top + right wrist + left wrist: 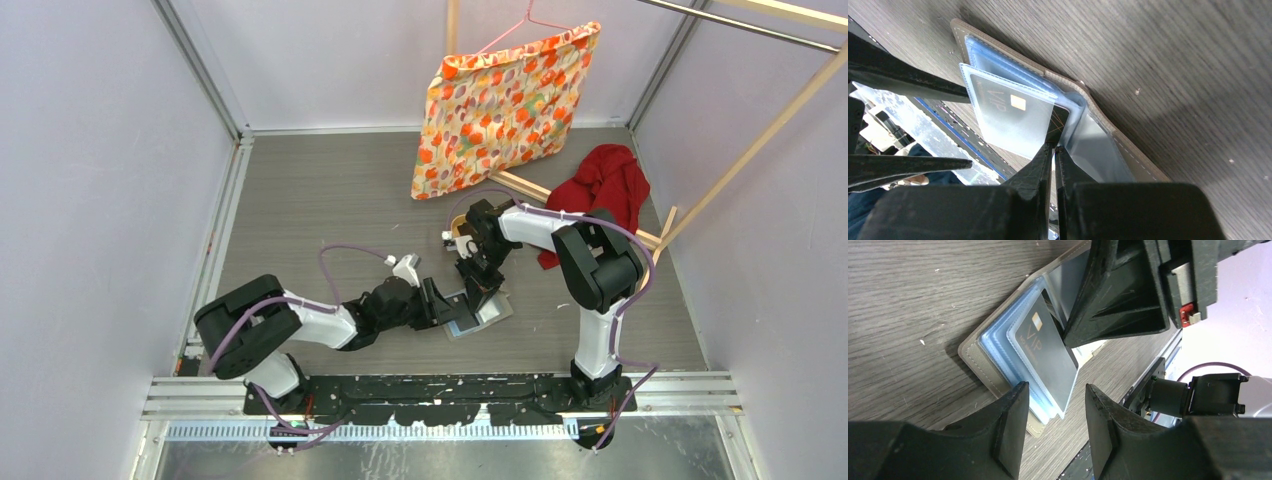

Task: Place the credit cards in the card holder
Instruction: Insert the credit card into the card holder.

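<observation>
The card holder lies open on the table, olive cover down and blue-white clear pockets up. A black credit card marked VIP with a gold chip sits mostly inside one clear pocket; its bare corner sticks out. My right gripper is shut on that corner, coming down from above. My left gripper is open, low at the holder's left side, its fingertips either side of the pockets' free edge. No other credit cards show.
A floral fabric bag hangs on a pink hanger at the back. A red cloth lies by wooden rails at the right. A small tan object sits behind the right arm. The metal base rail runs along the near edge.
</observation>
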{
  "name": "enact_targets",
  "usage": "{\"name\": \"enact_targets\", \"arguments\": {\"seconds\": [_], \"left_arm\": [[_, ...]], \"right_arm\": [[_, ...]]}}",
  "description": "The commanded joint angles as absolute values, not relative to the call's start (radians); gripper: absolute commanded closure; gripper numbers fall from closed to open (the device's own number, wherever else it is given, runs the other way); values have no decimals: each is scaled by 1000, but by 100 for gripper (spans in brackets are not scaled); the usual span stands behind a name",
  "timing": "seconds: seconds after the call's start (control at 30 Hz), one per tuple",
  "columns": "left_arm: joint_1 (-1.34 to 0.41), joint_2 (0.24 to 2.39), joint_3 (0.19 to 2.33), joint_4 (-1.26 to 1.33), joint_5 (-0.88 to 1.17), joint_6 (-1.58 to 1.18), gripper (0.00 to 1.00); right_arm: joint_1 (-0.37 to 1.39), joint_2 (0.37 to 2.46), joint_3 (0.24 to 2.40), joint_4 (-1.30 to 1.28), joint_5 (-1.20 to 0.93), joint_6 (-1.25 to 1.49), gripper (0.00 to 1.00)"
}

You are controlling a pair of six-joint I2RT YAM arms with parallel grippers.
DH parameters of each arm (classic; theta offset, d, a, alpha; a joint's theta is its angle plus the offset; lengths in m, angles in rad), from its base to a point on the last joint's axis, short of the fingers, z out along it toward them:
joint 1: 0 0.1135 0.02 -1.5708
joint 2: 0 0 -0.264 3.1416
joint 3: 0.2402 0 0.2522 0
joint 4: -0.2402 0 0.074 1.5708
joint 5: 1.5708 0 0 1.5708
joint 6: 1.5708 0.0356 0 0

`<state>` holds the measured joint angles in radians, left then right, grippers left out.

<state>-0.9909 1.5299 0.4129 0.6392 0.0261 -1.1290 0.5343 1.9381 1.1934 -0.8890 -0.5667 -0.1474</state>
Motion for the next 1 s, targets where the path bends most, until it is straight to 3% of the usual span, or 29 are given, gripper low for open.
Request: {"name": "enact_targets", "arguments": {"seconds": [0.0, 0.97], "left_arm": [[-989, 1575, 436, 706, 28, -1146, 53], [-989, 1572, 432, 720, 28, -1159, 56]], "right_arm": [[536, 1954, 1217, -883, -548, -150, 88], [537, 1953, 1218, -883, -548, -152, 87]]}}
